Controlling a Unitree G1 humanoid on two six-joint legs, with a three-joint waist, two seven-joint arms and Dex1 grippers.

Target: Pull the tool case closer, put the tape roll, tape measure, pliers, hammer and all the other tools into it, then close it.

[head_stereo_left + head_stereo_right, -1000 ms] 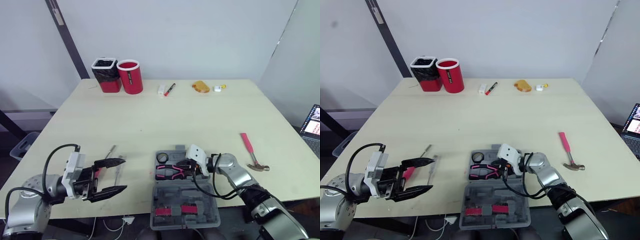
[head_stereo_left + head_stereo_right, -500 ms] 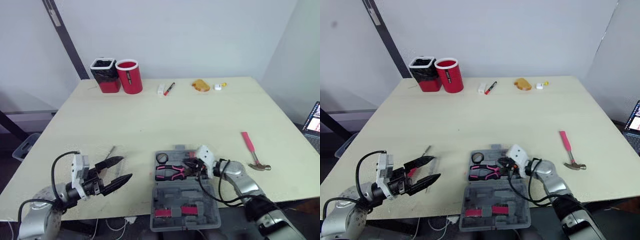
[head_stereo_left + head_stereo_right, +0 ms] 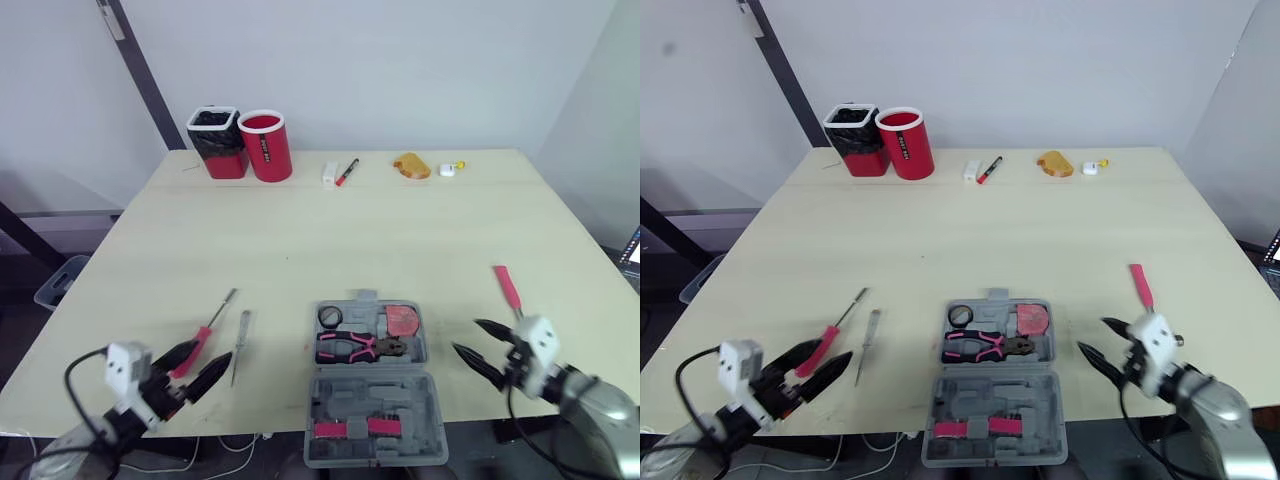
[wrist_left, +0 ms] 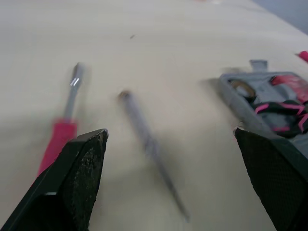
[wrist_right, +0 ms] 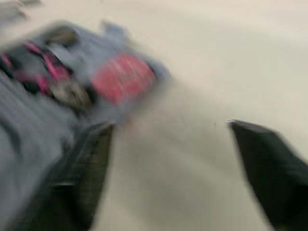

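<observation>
While left gripper [image 3: 212, 352] and right gripper [image 3: 468, 337] sit wide open, empty, the pink-handled steel hammer [image 3: 507, 288] lies by the surface's [image 3: 400, 230] right edge; rigid, head-heavy, so grip handle near head

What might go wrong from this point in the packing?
The tool case seems to overhang the front edge of the table; pressing it shut could tip it. The red screwdriver and grey screwdriver lie close together by the open left gripper; grabbing one may nudge the other.
</observation>
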